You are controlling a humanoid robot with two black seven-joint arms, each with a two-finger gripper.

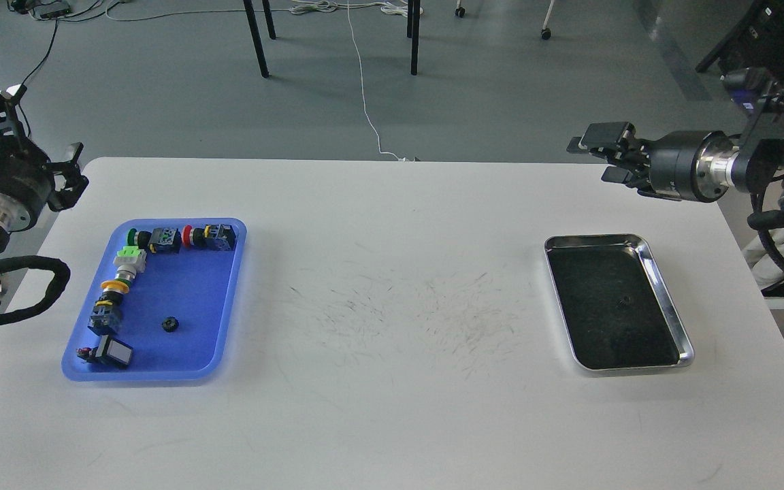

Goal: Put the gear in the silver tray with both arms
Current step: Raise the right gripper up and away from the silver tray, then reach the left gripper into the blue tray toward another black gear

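Note:
The silver tray (pixel 666 303) lies on the right of the white table. A small dark round part, seemingly a gear (pixel 625 299), lies on its dark bottom. A second small black gear (pixel 170 324) lies in the blue tray (pixel 191 282) on the left. My right gripper (pixel 604 156) hangs above the table's far right edge, well behind the silver tray, pointing left, with its fingers apart and empty. My left gripper (pixel 28 139) is off the table's far left corner, behind the blue tray, open and empty.
The blue tray holds several push-button switches (pixel 164 239) along its far and left sides. The white table (pixel 392 381) is scuffed in the middle. Chair legs and cables stand on the floor beyond.

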